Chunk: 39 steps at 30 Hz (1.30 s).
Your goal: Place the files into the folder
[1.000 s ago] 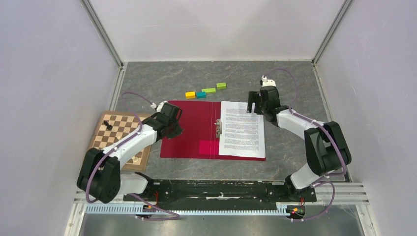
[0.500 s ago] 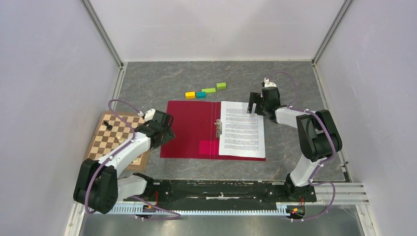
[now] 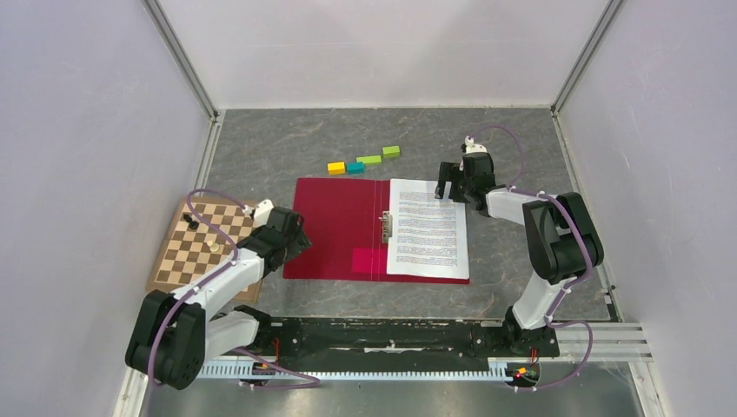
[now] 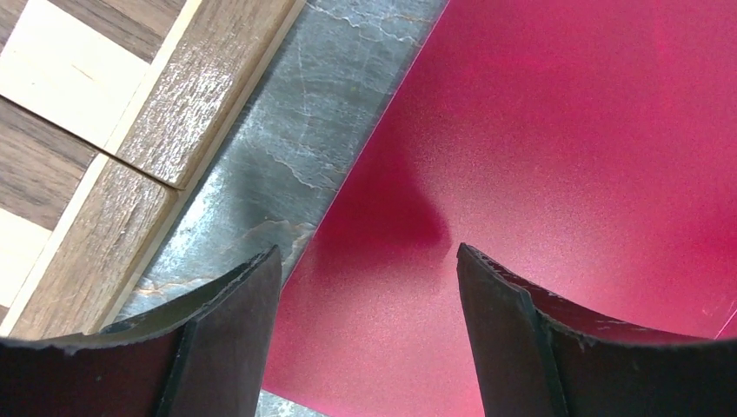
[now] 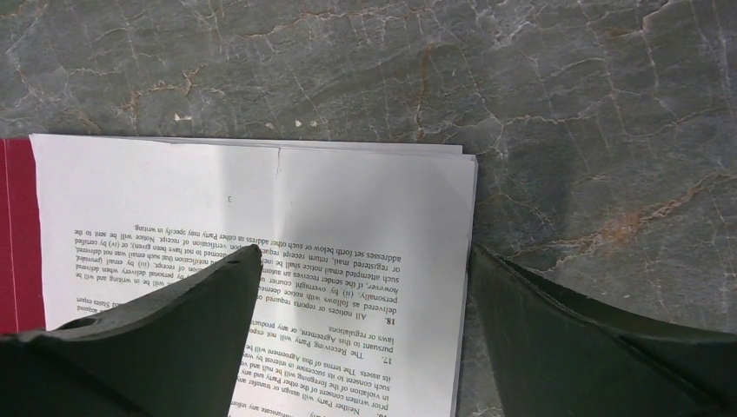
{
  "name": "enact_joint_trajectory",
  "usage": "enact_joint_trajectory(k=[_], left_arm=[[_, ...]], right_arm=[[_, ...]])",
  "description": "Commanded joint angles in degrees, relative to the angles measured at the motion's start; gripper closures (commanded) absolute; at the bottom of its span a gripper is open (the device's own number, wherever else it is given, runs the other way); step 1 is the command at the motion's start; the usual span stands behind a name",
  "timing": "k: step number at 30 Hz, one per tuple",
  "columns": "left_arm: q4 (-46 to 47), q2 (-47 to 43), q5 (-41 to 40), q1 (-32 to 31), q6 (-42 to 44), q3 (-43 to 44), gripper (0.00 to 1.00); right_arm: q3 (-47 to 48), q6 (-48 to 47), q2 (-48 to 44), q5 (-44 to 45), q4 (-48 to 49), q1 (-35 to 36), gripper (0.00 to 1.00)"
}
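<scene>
Top view: jaws are too small to judge; the files [image 3: 428,228] lie at centre, on the right half of the open folder [image 3: 335,230].
Left wrist: the left gripper [image 4: 367,254] is released over the folder's left edge; the chessboard [image 4: 104,113] is cut off.
Right wrist: the right gripper [image 5: 365,252] is released and straddles the files' right edge.

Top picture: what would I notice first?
The big red folder lying open mid-table, with the white files on its right half. Then the wooden chessboard at the left edge, and a row of bright blocks behind the folder.
</scene>
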Motion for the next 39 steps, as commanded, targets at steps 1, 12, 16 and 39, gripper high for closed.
enact_joint_trajectory(k=[1, 12, 16, 39], left_arm=[[4.6, 1.6, 0.7, 0.2, -3.0, -1.0, 0.20], [8.2, 4.0, 6.3, -0.3, -4.2, -2.1, 0.18], [8.6, 4.1, 7.3, -1.1, -5.3, -2.6, 0.18], [-3.7, -3.9, -0.1, -11.0, -7.6, 1.5, 0.17]], right_arm=[[0.7, -0.5, 0.9, -2.0, 0.5, 0.0, 0.08], [2.9, -2.0, 1.9, -0.6, -2.4, 0.6, 0.08], [3.1, -2.3, 2.1, 0.5, -2.9, 0.9, 0.08], [6.5, -5.7, 3.0, 9.3, -7.7, 0.7, 0.07]])
